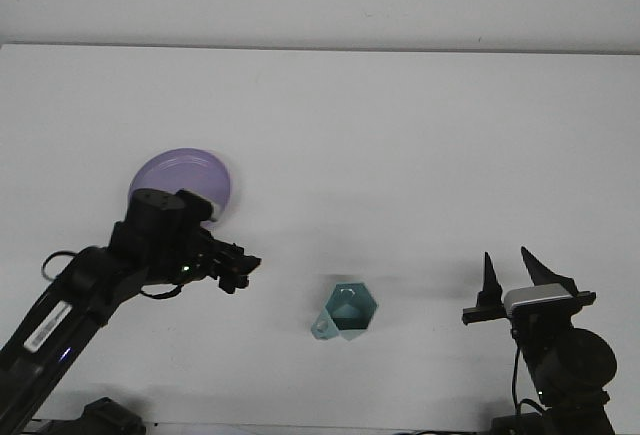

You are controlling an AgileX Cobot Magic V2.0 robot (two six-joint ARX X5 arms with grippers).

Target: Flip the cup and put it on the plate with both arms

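I am viewing a white surface (pixel 400 135) from the front. Teal cup (pixel 345 312): lying near the centre of the near edge, faceted, its small handle at its left; nothing is touching it. Purple plate (pixel 195 169): sitting far left, partly hidden by my left arm. Left gripper (pixel 238 267): reaching rightward between plate and cup, well apart from the cup; I cannot tell how its fingers are standing. Right gripper (pixel 512 273): pointing upward at the near right, fingers apart, holding nothing, well right of the cup.
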